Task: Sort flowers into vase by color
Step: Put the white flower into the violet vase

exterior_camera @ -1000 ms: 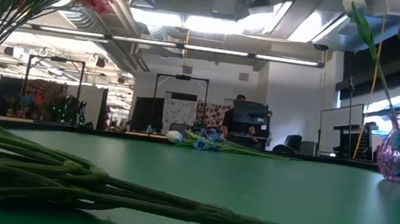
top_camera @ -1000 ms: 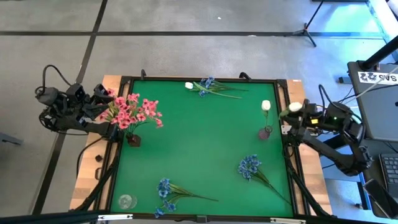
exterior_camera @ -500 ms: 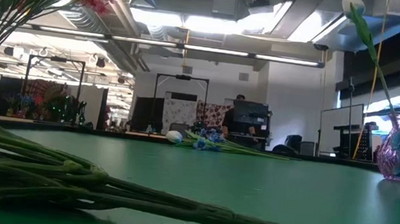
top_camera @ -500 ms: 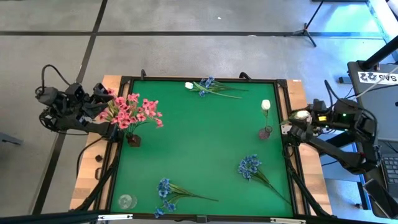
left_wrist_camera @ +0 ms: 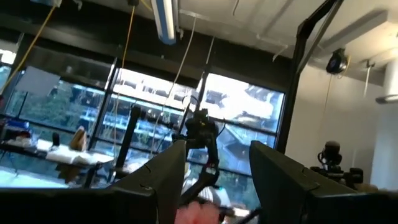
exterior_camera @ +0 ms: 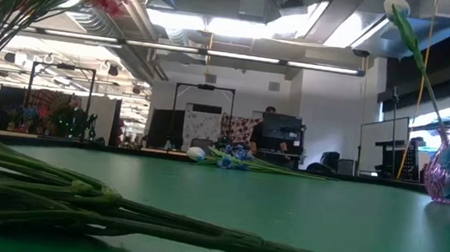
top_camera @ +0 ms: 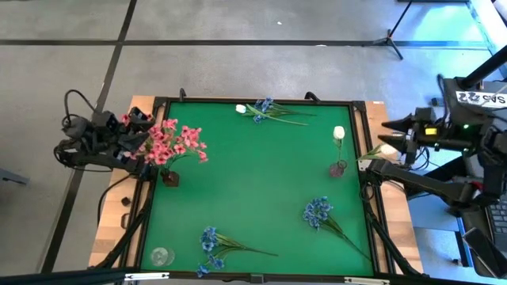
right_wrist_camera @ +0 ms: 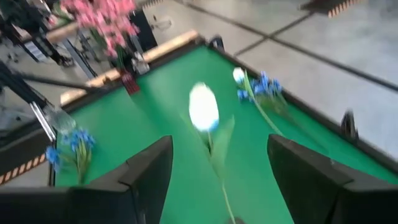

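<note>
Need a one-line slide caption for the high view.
Right gripper open beside a white tulip leaning from the pink vase.

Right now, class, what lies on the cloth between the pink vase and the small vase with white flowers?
Seen from above, only bare green cloth lies between the pink vase and the small vase.

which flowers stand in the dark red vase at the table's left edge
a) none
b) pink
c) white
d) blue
b: in the high view the pink flowers rise out of the dark red vase near the left gripper; the blue flowers lie flat on the table.
</note>
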{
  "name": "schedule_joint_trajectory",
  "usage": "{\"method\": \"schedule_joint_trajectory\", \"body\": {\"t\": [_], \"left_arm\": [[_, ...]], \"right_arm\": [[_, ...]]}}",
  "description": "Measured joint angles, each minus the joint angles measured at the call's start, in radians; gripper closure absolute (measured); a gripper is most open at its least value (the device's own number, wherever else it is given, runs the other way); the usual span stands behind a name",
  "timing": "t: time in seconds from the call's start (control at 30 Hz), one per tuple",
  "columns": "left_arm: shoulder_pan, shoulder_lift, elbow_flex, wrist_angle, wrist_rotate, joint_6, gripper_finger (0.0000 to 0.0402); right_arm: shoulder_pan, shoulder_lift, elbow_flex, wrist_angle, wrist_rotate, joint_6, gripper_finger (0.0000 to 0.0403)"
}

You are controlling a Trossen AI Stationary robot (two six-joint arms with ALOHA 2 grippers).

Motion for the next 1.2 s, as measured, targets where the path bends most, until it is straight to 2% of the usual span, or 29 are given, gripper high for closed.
{"method": "schedule_joint_trajectory", "body": {"t": [0.2, 0.43, 0.57, 0.7, 0.93, 1.2], "left_arm": [[0.0, 0.0, 0.035, 0.108, 0.002, -0.083, 0.0227], [0.0, 0.0, 0.078, 0.212, 0.002, -0.135, 0.0227], [0.0, -0.001, 0.093, 0.234, 0.007, -0.136, 0.0227], [0.0, -0.001, 0.094, 0.236, 0.06, -0.143, 0.0227], [0.0, -0.001, 0.094, 0.226, 0.058, -0.127, 0.0227], [0.0, -0.001, 0.094, 0.226, 0.058, -0.111, 0.0227]], "right_arm": [[0.0, 0.101, 0.11, 0.149, 0.0, 0.034, 0.0141], [0.0, 0.232, 0.122, 0.366, 0.033, 0.057, 0.0141], [0.0, 0.342, 0.122, 0.437, 0.031, 0.058, 0.0141], [0.0, 0.463, 0.122, 0.541, 0.022, 0.049, 0.0141], [0.001, 0.706, 0.121, 0.739, 0.007, 0.032, 0.0141], [0.003, 0.959, 0.121, 0.755, 0.051, 0.003, 0.0141]]}}
